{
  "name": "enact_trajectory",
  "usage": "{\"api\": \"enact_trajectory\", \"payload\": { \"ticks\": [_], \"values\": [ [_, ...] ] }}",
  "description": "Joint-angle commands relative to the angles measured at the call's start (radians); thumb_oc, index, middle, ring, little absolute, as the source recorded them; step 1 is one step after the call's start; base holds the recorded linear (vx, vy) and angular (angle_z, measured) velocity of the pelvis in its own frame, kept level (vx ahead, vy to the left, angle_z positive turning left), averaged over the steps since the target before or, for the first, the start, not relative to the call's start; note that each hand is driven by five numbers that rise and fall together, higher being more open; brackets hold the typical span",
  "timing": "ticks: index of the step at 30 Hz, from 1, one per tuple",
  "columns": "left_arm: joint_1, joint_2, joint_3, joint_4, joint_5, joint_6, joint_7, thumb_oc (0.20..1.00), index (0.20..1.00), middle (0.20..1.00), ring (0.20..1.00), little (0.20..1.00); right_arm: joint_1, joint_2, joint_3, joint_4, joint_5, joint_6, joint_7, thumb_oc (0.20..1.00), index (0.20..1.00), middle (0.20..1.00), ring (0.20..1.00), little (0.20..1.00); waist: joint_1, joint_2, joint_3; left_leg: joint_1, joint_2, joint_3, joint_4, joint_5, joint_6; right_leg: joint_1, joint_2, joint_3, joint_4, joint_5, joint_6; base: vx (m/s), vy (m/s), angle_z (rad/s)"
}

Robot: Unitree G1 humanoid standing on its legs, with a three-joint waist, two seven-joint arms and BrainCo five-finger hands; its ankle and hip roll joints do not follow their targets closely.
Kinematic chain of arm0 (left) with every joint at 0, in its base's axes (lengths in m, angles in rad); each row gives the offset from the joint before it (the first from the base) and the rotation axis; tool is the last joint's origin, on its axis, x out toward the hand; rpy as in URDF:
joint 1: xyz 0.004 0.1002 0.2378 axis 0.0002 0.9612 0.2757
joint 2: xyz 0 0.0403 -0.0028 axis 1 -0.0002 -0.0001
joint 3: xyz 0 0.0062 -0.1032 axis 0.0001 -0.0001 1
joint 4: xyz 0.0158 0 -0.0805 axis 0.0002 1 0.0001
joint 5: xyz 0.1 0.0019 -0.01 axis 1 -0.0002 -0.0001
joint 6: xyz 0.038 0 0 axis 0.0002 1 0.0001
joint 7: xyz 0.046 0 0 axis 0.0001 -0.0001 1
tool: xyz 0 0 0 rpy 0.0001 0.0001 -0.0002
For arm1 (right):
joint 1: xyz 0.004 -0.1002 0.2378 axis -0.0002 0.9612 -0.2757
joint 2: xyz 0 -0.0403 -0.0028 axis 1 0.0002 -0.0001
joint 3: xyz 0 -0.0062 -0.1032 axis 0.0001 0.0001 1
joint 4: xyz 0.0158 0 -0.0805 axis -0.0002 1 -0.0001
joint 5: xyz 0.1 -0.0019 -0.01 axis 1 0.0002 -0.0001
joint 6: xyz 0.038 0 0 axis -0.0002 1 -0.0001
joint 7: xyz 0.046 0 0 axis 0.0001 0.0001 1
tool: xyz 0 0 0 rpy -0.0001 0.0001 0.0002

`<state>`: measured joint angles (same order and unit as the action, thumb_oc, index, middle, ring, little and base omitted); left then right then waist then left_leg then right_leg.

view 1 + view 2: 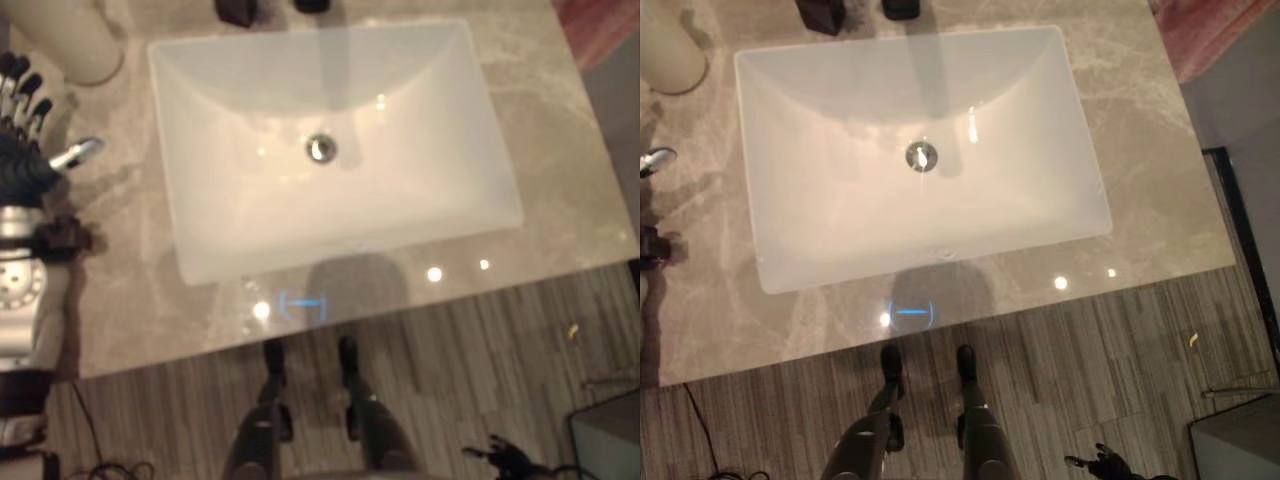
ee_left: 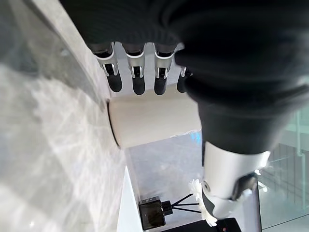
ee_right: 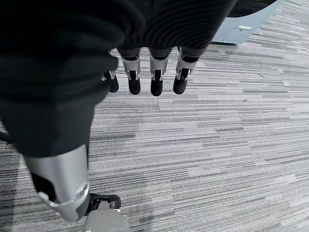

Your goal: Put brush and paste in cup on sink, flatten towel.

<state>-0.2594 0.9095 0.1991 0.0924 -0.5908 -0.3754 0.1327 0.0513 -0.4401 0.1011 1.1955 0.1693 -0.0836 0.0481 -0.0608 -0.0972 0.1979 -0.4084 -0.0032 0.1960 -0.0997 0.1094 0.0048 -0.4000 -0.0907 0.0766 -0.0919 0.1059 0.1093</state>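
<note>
Marble counter (image 1: 560, 190), one sink (image 1: 200, 250), perhaps one paper towel roll

The left hand (image 1: 25, 95) hung over the marble counter (image 1: 560, 160) left of the white sink (image 1: 200, 120), fingers straight, pointing toward a cream paper towel roll. Its thumb held apart. Two dark items, perhaps bottles (image 1: 236, 10), stood behind the basin.

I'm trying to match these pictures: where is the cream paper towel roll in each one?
Left eye view: paper towel roll, top left corner.
Right eye view: top left corner.
Left wrist view: centre, beyond the left hand.
Right wrist view: striped floor instead.
Shared landmark: marbled counter.
</note>
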Motion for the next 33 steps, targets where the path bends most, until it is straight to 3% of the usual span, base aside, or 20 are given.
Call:
{"api": "enact_trajectory", "payload": {
  "ticks": [1,12,33],
  "values": [
    [-0.064,0.005,-0.018,0.079,0.017,-0.017,0.031,1.0,1.0,1.0,1.0,1.0,0.014,-0.046,0.028,0.029,0.043,0.0,-0.004,1.0,1.0,1.0,1.0,1.0,-0.04,0.009,0.022,0.029,-0.017,-0.11,0.012,-0.089,0.034,0.04,-0.003,-0.043,0.005,-0.023,0.011,0.05,0.02,0.0],
    [-0.138,0.058,-0.06,0.087,0.016,-0.017,0.044,1.0,1.0,1.0,1.0,1.0,0.021,-0.052,0.024,0.024,0.058,-0.001,-0.004,1.0,1.0,1.0,1.0,1.0,-0.05,0.017,0.033,0.013,-0.021,-0.122,0.012,-0.09,0.033,0.035,-0.006,-0.048,0.005,-0.026,0.015,0.03,0.009,0.01],
    [-0.167,0.086,-0.096,0.118,0.012,-0.005,0.041,1.0,1.0,1.0,1.0,1.0,0.008,-0.071,0.03,0.011,0.075,-0.009,-0.009,1.0,1.0,1.0,1.0,1.0,-0.047,0.019,0.051,0.019,-0.018,-0.121,0.012,-0.094,0.032,0.034,0.0,-0.031,0.005,-0.038,0.005,0.01,0.001,0.0]
  ]
}}
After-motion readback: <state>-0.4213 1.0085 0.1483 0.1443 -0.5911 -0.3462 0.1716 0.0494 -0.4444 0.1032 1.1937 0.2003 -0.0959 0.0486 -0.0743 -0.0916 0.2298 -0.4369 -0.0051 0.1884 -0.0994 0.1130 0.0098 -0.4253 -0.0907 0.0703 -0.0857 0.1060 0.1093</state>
